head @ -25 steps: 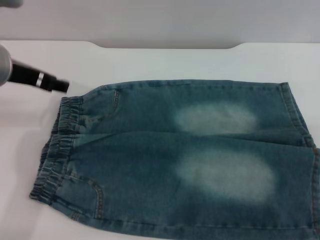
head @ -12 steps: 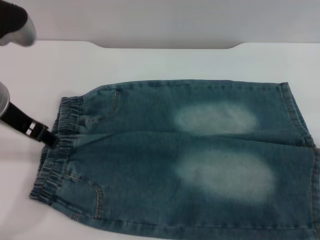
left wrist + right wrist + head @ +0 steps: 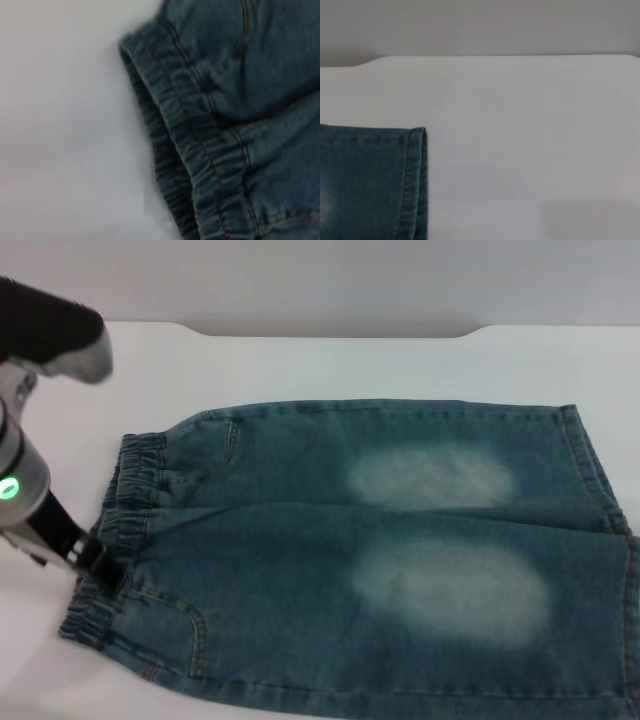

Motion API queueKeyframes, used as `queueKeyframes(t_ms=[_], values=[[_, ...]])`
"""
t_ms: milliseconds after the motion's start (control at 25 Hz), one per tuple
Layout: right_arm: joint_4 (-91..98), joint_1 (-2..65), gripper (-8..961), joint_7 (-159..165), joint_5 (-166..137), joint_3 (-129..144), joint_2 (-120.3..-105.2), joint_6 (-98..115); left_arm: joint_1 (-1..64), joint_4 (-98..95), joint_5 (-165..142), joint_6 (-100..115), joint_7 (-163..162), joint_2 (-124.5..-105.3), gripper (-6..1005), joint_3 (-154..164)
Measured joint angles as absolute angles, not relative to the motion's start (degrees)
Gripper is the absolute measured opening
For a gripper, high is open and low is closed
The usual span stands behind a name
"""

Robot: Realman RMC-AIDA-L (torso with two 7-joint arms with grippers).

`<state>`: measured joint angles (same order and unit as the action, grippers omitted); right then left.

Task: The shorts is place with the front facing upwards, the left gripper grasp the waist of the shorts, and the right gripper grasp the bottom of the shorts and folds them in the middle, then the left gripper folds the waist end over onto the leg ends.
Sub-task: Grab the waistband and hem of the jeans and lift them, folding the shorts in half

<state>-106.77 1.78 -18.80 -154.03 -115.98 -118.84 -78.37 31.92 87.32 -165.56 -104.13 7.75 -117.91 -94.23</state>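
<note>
left claw [image 3: 92, 562] at shorts [image 3: 380, 560] waistband [image 3: 115, 540], on table [image 3: 330, 365].

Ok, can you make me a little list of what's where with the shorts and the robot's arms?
shorts: denim, spread flat on the white table
waist: puckered elastic, on the robot's left
leg ends: straight hems, on the robot's right
left pincer: at the waist's edge, grip unclear
right pincer: not in view
fold: not yet made
</note>
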Motion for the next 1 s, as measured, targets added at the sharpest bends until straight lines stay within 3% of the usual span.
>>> queueKeyframes(t_ms=[1000], values=[[-104.6, 1.8, 613, -20.8, -153.6, -115.4, -119.00, -76.6, 33.7, 78.7, -165.4, -102.0, 6.0, -118.03, 831, -91.1]])
